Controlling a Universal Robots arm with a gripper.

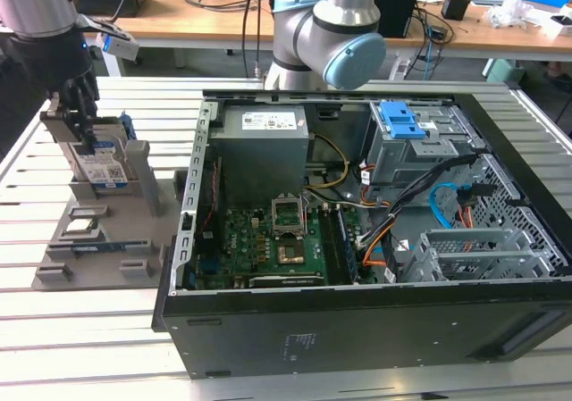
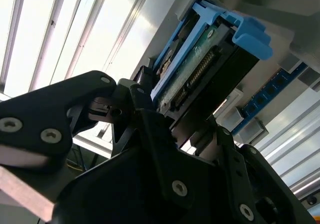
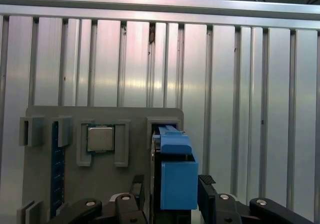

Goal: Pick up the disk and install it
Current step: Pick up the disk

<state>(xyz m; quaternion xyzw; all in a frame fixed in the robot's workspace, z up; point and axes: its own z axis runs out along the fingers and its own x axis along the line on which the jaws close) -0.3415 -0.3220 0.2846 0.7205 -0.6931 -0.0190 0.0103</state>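
Clamping the disk (image 3: 177,181), both fingers (image 3: 207,196)

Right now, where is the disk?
On the exterior view's left, the disk stands upright in the grey holder beside the open computer case, with the claw at its top.

Both wrist views look closely at the disk (image 2: 200,72) (image 3: 177,179).

- My claw (image 2: 182,119) closed on the disk (image 2: 227,79), with black fingers (image 2: 142,92) pressed against its two sides.
- The disk's green board (image 2: 192,69) and a row of connector pins faced me.
- Its blue bracket (image 2: 247,32) ran along one edge and capped the far end.
- A blue memory stick (image 2: 270,95) lay just beside it.
- The ribbed metal table (image 2: 60,29) stretched beyond.
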